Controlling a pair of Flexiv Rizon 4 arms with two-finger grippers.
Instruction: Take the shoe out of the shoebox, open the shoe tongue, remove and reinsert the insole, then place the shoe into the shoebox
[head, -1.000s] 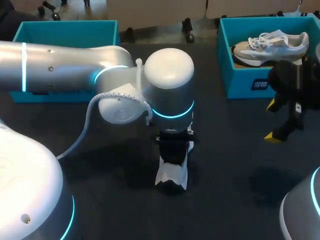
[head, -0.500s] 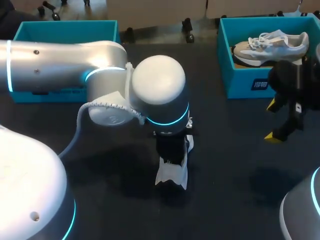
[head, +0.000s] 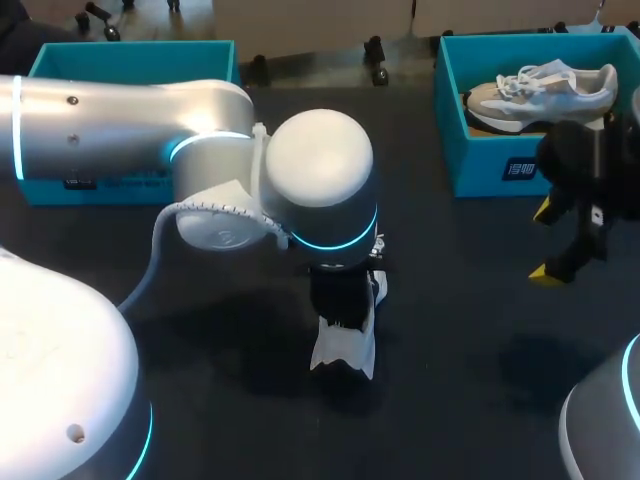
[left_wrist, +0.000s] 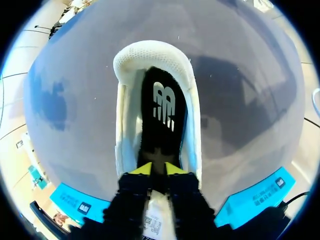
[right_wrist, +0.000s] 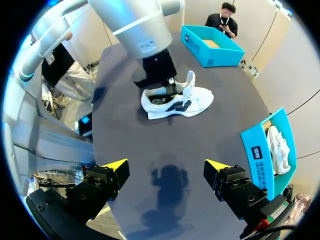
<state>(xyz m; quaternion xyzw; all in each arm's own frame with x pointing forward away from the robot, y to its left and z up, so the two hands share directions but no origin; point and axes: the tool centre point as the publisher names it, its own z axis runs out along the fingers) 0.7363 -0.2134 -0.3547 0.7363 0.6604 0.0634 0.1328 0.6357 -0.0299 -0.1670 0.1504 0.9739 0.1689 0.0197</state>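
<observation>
Your left arm (head: 120, 130) comes in from the left and bends down over the middle of the table (head: 480, 400), where the white shoe (head: 345, 352) rests on its sole on the dark surface, outside both boxes. From the head view the wrist hides the fingers. From the left wrist view you look straight down into the shoe's opening, with the padded heel ahead of the left gripper (left_wrist: 159, 170) and the black insole (left_wrist: 162, 110) lying inside, its white logo facing up. That gripper is down in the opening, its yellow tips drawn nearly together, with the near end of the insole pinched between them. The rest of the insole lies flat on the shoe's floor. The tongue (right_wrist: 190, 80) stands up white just beside the gripper on the toe side, as the right wrist view shows. Your right gripper (head: 545, 241) hangs above the table at the right, well apart from the shoe, its jaws spread wide with nothing between them and only the bare tabletop and its own shadow under it. Behind it at the table's far right sits a teal shoebox (head: 480, 165) with a second shoe (head: 540, 90) lying inside, pale with white laces. A second teal box (head: 130, 62) sits at the far left, behind your left arm, and its inside is mostly hidden from the head view.
</observation>
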